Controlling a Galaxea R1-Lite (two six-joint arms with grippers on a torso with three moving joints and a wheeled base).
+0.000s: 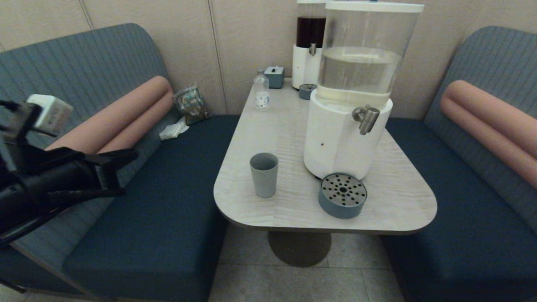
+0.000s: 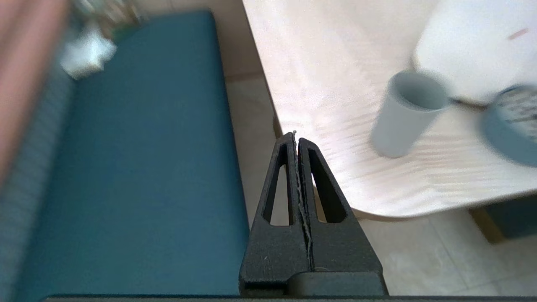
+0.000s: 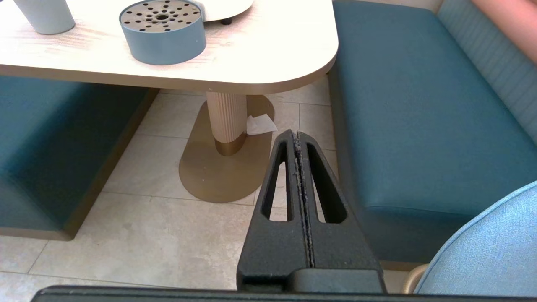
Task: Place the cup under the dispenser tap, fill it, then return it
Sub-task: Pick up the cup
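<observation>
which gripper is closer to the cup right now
Left. The left gripper hangs shut over the bench seat off the table's left edge, with the cup just across that edge. The right gripper is parked low over the floor, beyond the table's near right corner.

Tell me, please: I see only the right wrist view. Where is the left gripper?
Observer: The left gripper is left of the table, over the bench, jaws shut, holding nothing.
Operator: My right gripper is parked low, jaws shut. Is the cup under the tap?
Observer: No. The cup stands left of the drip tray; the dispenser tap is roughly above that tray.
Operator: Is the cup empty?
Observer: It looks empty.
</observation>
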